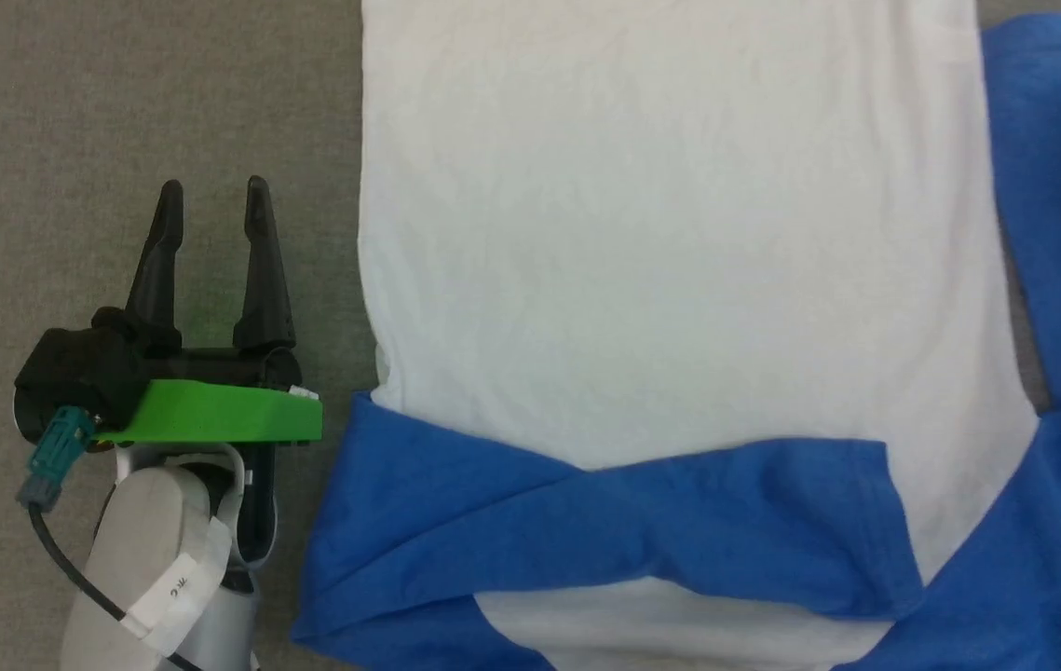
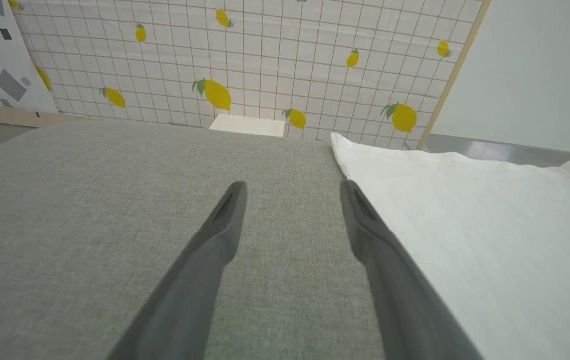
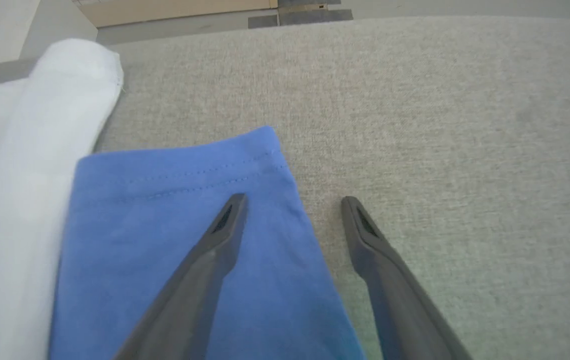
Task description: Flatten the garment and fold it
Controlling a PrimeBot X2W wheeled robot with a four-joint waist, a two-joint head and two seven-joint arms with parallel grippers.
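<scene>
The garment lies flat on the worktop, its length running along the fingers. The left tool, spread and empty, has its white edge just to the right. The right tool, equally spread, straddles the outer edge of the blue sleeve, so it is likely nearer.

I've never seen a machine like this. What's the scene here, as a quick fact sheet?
Surface: grey cloth table
Item: garment, white body spread flat
Folded sleeve: blue sleeve folded across the white body
Other sleeve: second sleeve, flat beside the body
Left: left end effector, open, empty, over bare table beside the garment
Right: right end effector, open, empty, one finger above the second sleeve
Backdrop: lemon-print sheet
</scene>
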